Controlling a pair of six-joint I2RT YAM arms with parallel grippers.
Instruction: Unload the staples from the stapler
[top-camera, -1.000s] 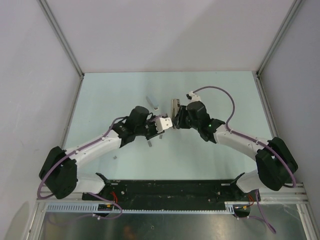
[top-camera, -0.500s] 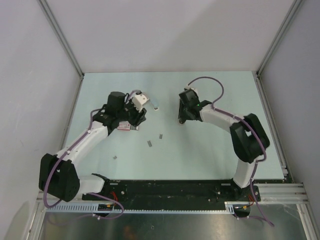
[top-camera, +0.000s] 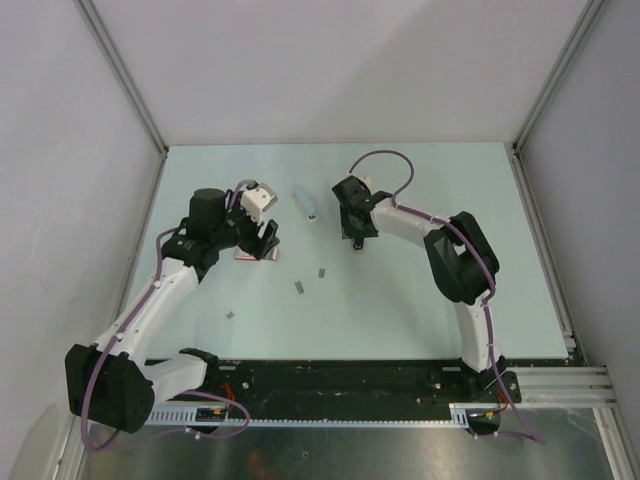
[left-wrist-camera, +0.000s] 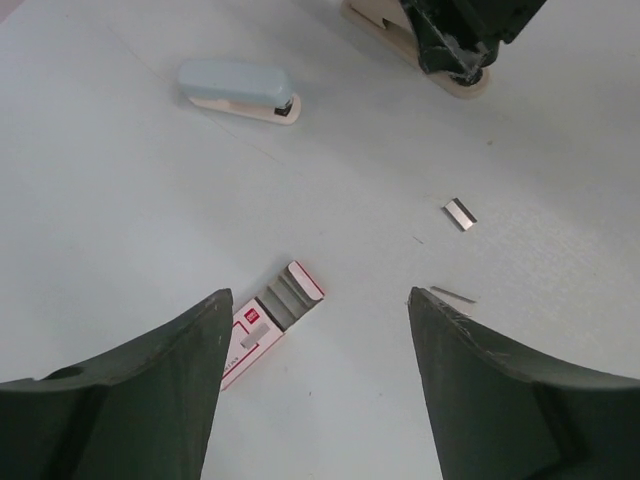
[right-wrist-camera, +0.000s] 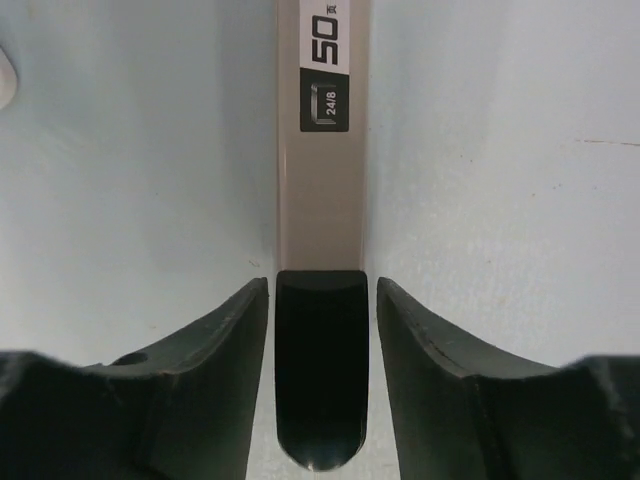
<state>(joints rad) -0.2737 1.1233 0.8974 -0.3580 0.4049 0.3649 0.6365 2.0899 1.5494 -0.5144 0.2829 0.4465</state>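
A beige stapler with a black end, marked 50 and 24/8, lies flat on the table. My right gripper is open and straddles that black end with a narrow gap on each side. In the top view this gripper hides most of the stapler. My left gripper is open and empty above the table, left of centre in the top view. An open pink-and-white staple box with rows of staples inside lies by its left finger.
A small light-blue stapler lies between the two grippers, also seen from the top. Loose staple strips lie on the table. One short strip lies near my left gripper's right finger.
The grippers met at the table's middle; now they are apart. The left arm has swung left over the staple box. The right gripper has been lowered and stands down on the table.
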